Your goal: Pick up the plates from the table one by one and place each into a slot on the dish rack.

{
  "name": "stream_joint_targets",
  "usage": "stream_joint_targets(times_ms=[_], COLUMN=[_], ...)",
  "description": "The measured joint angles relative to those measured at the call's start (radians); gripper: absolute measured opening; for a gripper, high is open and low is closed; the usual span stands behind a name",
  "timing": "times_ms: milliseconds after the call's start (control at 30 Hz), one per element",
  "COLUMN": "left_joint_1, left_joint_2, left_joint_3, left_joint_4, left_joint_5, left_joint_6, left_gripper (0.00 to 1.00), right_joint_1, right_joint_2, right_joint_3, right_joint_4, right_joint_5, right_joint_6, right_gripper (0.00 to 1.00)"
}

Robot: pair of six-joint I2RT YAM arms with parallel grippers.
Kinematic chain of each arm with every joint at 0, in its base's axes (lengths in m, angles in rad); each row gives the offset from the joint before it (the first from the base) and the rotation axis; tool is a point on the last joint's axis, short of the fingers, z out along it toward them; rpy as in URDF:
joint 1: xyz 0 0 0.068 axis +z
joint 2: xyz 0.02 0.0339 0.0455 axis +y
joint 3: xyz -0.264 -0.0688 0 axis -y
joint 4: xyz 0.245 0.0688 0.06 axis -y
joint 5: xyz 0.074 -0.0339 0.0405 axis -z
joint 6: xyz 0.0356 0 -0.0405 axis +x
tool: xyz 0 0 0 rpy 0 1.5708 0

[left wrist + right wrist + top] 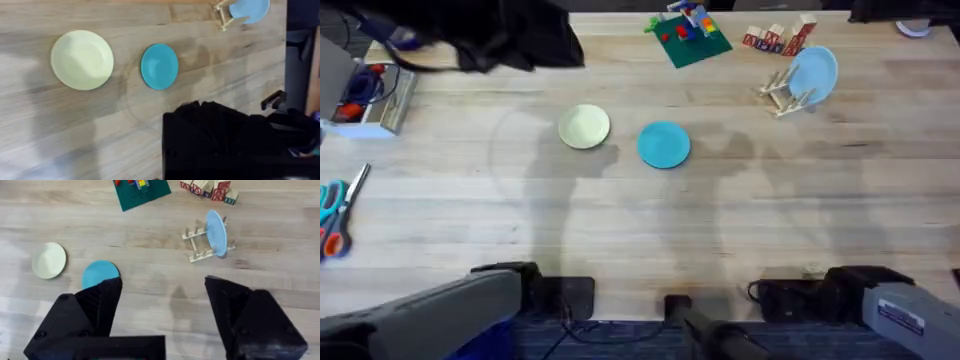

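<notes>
Plates first: the cream-yellow plate (585, 127) and the teal plate (664, 144) both lie flat on the table (620, 230), just beside each other near the middle with a small gap between them, so neither has been picked up yet. The dish rack (782, 93) sits well apart, off toward the far right, and a light blue plate (813, 73) stands on edge in one of its slots, which leaves the other slots free for these two. Right gripper (162, 305) hangs over the table with its jaws spread wide and nothing between them, well away from the teal plate. Left gripper is closed. Behind the rack there's a green baseplate (689, 40) with bricks and some letter blocks (775, 38), just clutter.
</notes>
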Motion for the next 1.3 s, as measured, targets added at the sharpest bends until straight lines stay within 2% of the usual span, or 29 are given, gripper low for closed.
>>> stream_joint_targets(times_ms=[333, 533, 867, 1300], left_joint_1=[-0.003, -0.049, -0.143, -0.196], left_joint_2=[0.001, 0.018, 0.145, 0.349], left_joint_3=[-0.326, -0.442, -0.466, -0.466], left_joint_4=[0.240, 0.345, 0.475, 0.590], left_joint_5=[0.097, 0.137, 0.153, 0.153], left_joint_6=[-0.032, -0.075, -0.135, -0.146], left_gripper=[0.040, 0.040, 0.040, 0.040], right_joint_1=[0.000, 0.000, 0.000, 0.000], right_joint_2=[0.000, 0.000, 0.000, 0.000], right_joint_3=[0.000, 0.000, 0.000, 0.000], right_joint_4=[0.000, 0.000, 0.000, 0.000], right_joint_5=[0.000, 0.000, 0.000, 0.000], right_joint_6=[0.000, 0.000, 0.000, 0.000], right_gripper=[0.996, 0.996, 0.996, 0.996])
